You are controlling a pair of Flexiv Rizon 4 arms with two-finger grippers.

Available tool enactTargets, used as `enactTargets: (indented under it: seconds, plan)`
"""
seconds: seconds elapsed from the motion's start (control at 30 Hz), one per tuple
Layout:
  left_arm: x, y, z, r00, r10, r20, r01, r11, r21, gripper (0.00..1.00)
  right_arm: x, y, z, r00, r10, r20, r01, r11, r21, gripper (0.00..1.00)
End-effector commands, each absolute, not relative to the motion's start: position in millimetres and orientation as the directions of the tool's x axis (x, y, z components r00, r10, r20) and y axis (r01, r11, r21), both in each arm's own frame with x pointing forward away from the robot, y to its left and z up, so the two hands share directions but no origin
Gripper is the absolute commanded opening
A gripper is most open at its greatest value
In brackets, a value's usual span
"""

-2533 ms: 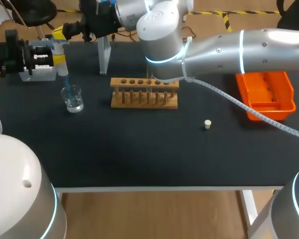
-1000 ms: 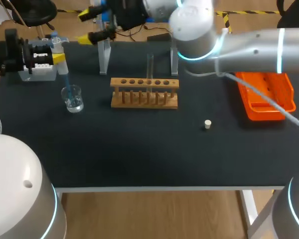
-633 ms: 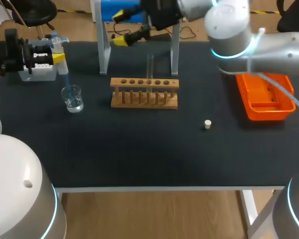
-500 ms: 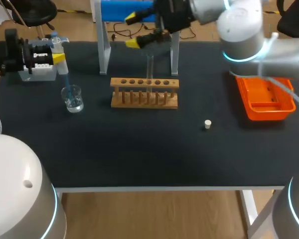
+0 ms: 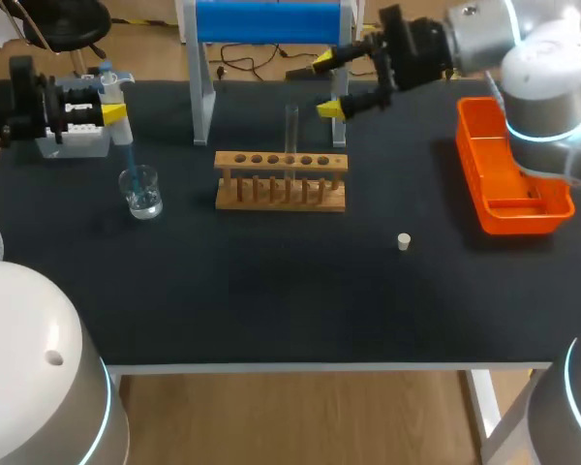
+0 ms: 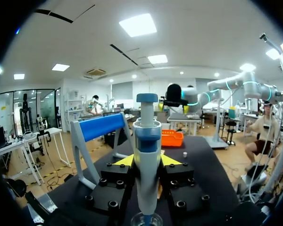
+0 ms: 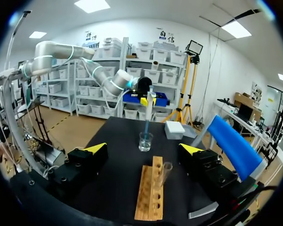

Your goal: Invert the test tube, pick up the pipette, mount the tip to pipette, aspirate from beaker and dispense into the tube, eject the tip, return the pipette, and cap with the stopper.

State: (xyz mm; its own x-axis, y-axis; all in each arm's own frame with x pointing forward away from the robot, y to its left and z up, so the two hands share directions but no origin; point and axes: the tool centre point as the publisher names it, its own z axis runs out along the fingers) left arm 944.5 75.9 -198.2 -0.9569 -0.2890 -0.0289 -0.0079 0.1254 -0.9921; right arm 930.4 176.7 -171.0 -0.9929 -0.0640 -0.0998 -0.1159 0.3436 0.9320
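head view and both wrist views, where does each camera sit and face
Head view: above and behind the table, looking down; left pincer holds the pipette at the beaker, right pincer near the test tube.
Left wrist view: looks along the pipette across the table to the orange bin; left pincer shows.
Right wrist view: looks over the rack to the beaker; open right pincer shows.
Shared: pipette, beaker.

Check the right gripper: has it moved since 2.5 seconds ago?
Yes. The right gripper has swung rightward: from beyond the left end of the wooden rack to behind its right end, nearer the orange bin.
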Motion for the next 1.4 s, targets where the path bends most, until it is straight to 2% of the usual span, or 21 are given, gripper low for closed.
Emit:
enactTargets:
  seconds: [0.03,0.83,1.4]
  plan:
    - [944.3,75.5,-197.8,-0.956,-0.291,-0.029,-0.008,0.126,-0.992,0.0,940.5,169.7,-186.9,-0.992,-0.079,-0.094,-0.114,0.311,0.944,1.0]
    - [944.3,75.5,-197.8,-0.956,-0.291,-0.029,-0.008,0.126,-0.992,0.0,972.0,193.5,-263.0,-0.994,-0.095,-0.052,-0.086,0.405,0.91,1.0]
    - [944.3,75.5,-197.8,-0.956,-0.291,-0.029,-0.008,0.126,-0.992,0.0,988.7,219.3,-281.4,-0.99,-0.138,-0.03,-0.097,0.514,0.853,1.0]
